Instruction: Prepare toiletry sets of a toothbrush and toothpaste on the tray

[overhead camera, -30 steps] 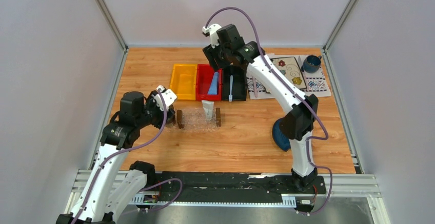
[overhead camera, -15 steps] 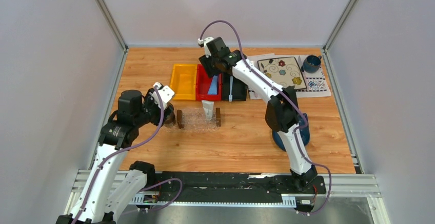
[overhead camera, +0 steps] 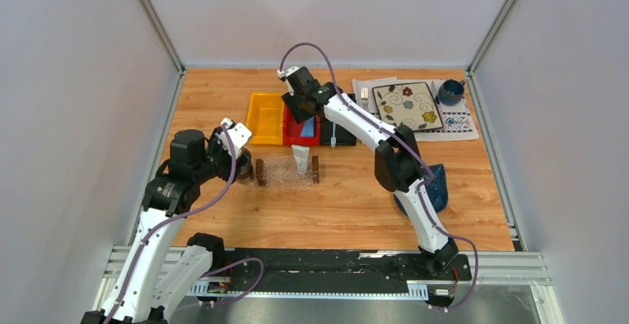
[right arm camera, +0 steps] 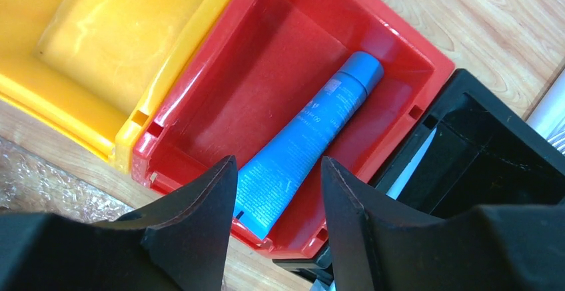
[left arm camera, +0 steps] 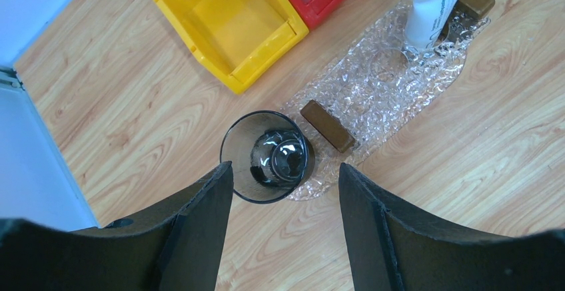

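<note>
Bright, even light from overhead; shadows on the wooden table (overhead camera: 348,213) faint and soft; a pale sheen on the yellow bin (right arm camera: 93,24); glints across the clear tray (left arm camera: 376,94); all views sharp.

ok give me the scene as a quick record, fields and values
tray: white tube on it, by one brown end block
blue tube: lying in red bin
toothbrush: in black bin
right hand: open, above blue tube, not gripping it
left hand: open, above a glass at the tray's other end
sets complete: none yet
</note>
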### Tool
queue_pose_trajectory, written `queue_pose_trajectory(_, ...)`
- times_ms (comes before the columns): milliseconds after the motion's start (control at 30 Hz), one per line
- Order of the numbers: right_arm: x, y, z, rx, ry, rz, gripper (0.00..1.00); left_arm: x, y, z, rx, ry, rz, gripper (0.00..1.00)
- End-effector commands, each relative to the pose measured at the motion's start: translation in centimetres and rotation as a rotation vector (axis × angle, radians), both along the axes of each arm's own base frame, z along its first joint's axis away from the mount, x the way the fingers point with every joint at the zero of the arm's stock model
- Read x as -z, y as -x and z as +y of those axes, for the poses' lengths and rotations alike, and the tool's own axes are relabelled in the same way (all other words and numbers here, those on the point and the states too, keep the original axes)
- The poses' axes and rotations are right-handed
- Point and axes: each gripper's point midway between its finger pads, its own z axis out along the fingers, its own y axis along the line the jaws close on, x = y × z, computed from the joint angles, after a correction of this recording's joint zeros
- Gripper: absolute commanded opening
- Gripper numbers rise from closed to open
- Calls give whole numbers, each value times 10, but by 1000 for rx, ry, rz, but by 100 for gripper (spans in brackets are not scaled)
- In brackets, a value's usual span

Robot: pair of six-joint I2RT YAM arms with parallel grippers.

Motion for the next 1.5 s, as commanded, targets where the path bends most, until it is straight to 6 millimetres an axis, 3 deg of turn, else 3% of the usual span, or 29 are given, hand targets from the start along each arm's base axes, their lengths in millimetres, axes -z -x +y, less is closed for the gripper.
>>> queue_pose_trajectory(0,3,1,3,-9,75,-39,54,-13,-2,0,-5,21,-41,68)
queue_pose_trajectory(167,21,3,-4,2,142,-19,54,-11,-1,-1,-2,24,-38,68)
queue_pose_trajectory(633,40,-1,-15,33,224,-13,55,-8,-1,-1,1,24,-35,68)
queue_pose_trajectory(1467,62,-14,-25,41,345,-37,62,-2,-2,-1,13,3,-29,67)
